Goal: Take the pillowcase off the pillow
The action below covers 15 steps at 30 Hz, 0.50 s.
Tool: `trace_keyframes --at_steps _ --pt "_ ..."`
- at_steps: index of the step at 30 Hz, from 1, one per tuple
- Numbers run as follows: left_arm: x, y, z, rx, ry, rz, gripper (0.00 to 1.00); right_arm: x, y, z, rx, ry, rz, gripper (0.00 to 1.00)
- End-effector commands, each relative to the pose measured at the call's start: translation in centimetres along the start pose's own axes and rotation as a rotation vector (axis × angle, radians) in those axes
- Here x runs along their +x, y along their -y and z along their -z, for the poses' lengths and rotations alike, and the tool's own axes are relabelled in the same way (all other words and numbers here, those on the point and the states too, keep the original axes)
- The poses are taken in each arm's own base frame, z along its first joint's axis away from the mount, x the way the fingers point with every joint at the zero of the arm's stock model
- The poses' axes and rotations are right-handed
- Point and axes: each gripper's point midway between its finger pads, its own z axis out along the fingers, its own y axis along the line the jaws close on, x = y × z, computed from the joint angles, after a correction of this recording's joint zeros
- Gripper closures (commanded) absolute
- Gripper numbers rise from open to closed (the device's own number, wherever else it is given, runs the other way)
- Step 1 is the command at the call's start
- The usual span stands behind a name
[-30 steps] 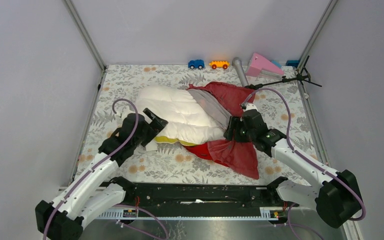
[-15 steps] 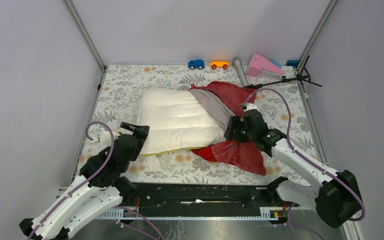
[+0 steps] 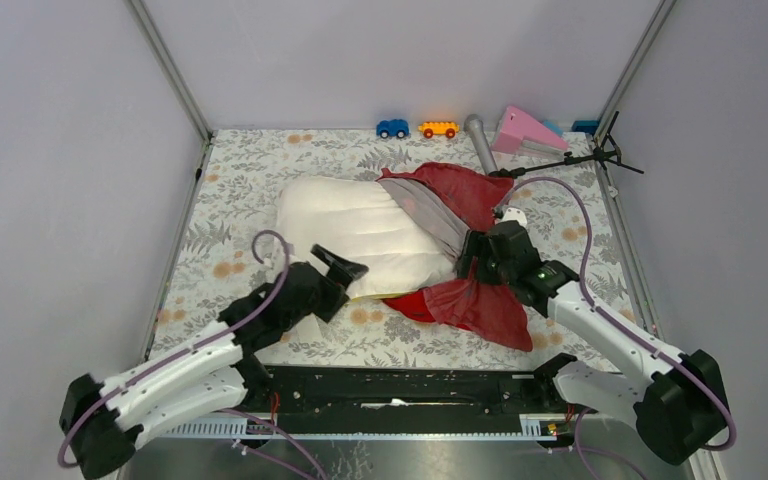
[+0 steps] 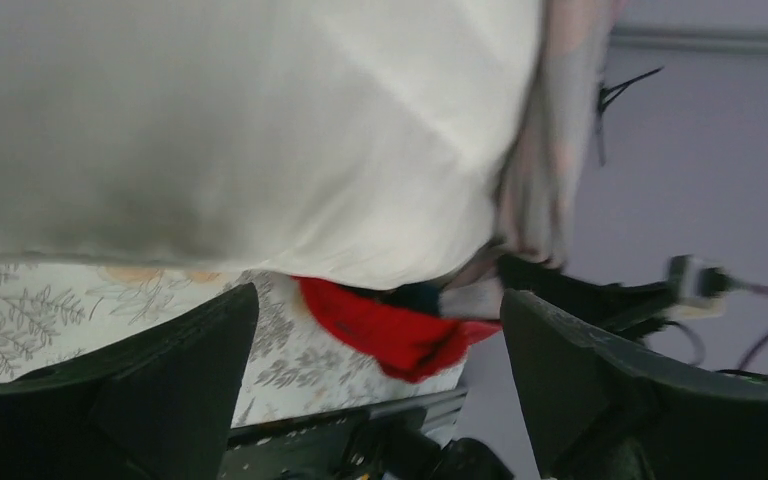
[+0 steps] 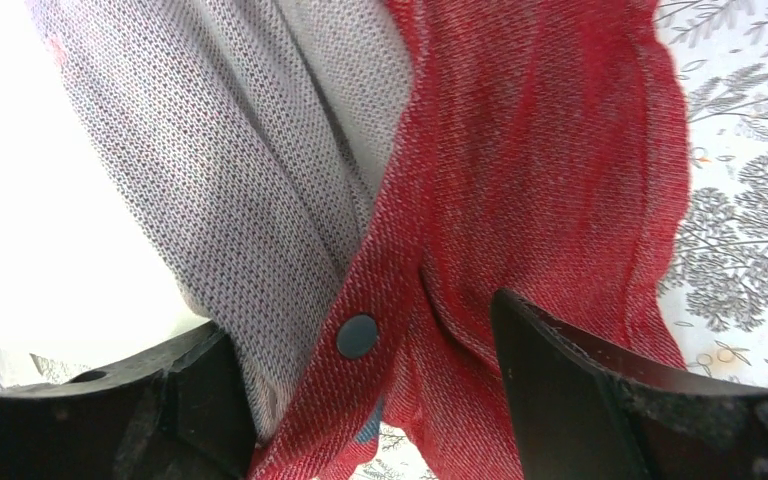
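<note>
The white pillow [image 3: 355,230] lies flat in the middle of the table, and its right end is still inside the red pillowcase [image 3: 475,195]. The case's grey band [image 3: 425,212] crosses the pillow. My left gripper [image 3: 343,268] hovers at the pillow's near edge, open and empty; its wrist view shows the pillow [image 4: 240,130] above and a red fold [image 4: 390,325] beyond my left gripper [image 4: 380,340]. My right gripper [image 3: 472,258] sits at the case's opening. In its wrist view my right gripper [image 5: 370,390] is open, with the red hem, its snap button [image 5: 357,335] and the grey band [image 5: 230,180] loose between the fingers.
Along the back edge stand a blue toy car [image 3: 392,128], an orange toy car [image 3: 438,128], a grey tube [image 3: 479,143] and a pink ramp [image 3: 525,130]. A black stand [image 3: 580,158] reaches in at the back right. The black rail [image 3: 400,385] runs along the near edge.
My left arm drew back from the pillow's left end, then swung right to its near edge. The pillow settled flat. My right gripper's jaws have spread wider on the hem.
</note>
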Motion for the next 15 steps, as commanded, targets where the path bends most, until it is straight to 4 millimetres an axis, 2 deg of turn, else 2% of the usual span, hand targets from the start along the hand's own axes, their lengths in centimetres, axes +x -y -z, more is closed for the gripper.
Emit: trace_keyframes --at_steps 1,4,7,9,15 --pt "4.7 2.6 -1.3 0.133 -0.158 0.142 0.01 -1.2 1.7 1.0 0.078 0.088 -0.05 0.17" --pt "5.7 3.7 -2.2 0.13 -0.16 0.11 0.01 -0.9 1.8 1.1 0.075 0.085 -0.044 0.17" --pt "6.2 3.8 -3.4 0.107 -0.143 0.096 0.01 -0.3 1.7 0.8 0.068 0.059 -0.033 0.17" --pt "6.0 3.2 -4.4 0.086 -0.109 0.108 0.01 0.1 1.3 0.6 0.05 0.032 -0.029 0.18" --pt "3.3 -1.4 -6.8 -0.023 0.071 0.171 0.03 1.0 1.0 0.1 0.034 -0.012 -0.021 0.18"
